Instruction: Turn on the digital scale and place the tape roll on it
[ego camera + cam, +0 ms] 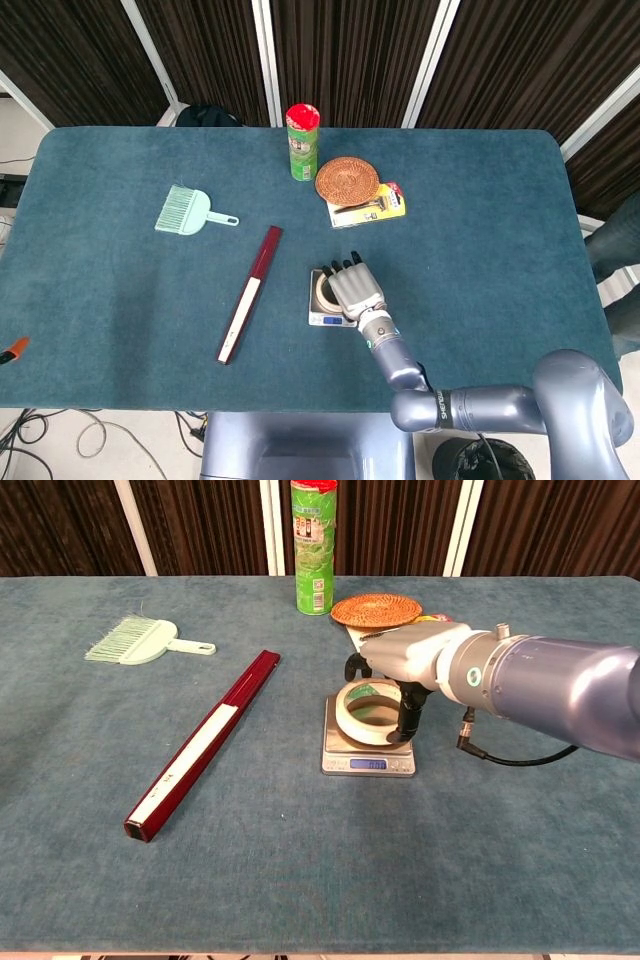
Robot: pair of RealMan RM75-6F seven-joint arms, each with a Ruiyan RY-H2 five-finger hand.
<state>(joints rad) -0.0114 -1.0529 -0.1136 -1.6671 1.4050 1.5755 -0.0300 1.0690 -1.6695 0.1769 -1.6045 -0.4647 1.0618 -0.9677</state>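
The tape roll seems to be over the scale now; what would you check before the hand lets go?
1. Tape roll sits over the digital scale platform: ok.
2. Roll rests flat on the platform: cannot tell; the right hand grips it and it looks tilted.
3. Scale is on: ok, its display is lit.
4. Reading is legible: not ok, too small.
5. Nothing else touches the scale: ok; the red stick lies apart.
6. Left hand clear of the area: ok; only its tip shows, at the left edge of the head view.

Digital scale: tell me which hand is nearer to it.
Right. The right hand is directly over the digital scale, holding the tape roll at its platform. The left hand's tip is at the left edge of the head view.
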